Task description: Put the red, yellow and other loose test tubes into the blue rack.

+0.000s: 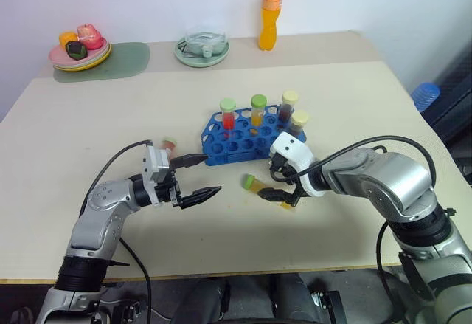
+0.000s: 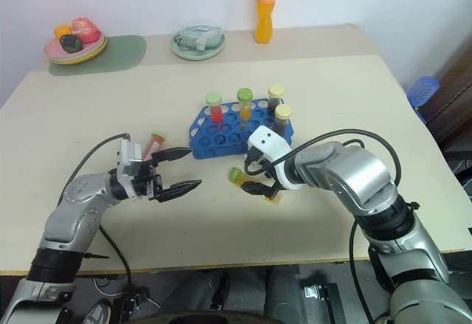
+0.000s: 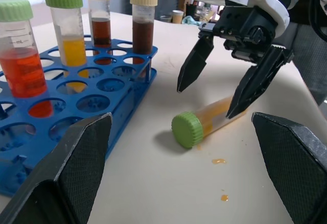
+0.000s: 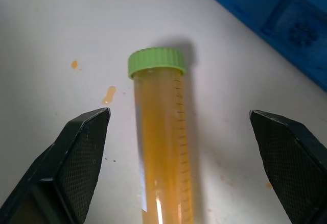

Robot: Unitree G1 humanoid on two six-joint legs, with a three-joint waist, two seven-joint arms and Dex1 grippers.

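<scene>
At far left, my left gripper [image 1: 198, 178] hangs level with its fingers spread and empty; a red tube [image 1: 169, 147] lies on the table [image 1: 66, 139] just behind it. Centre: the blue rack [image 1: 221, 143] already holds four upright capped tubes. Right of centre, a yellow tube [image 4: 161, 137] with a green cap lies on its side just in front of the rack, between the wide-spread fingers of my right gripper [image 1: 282, 189], not yet clasped. Small orange drops [image 3: 218, 160] dot the table beside it. I judge the tube light, stiff and smooth, liable to roll; I would grasp mid-barrel, across its width.
</scene>
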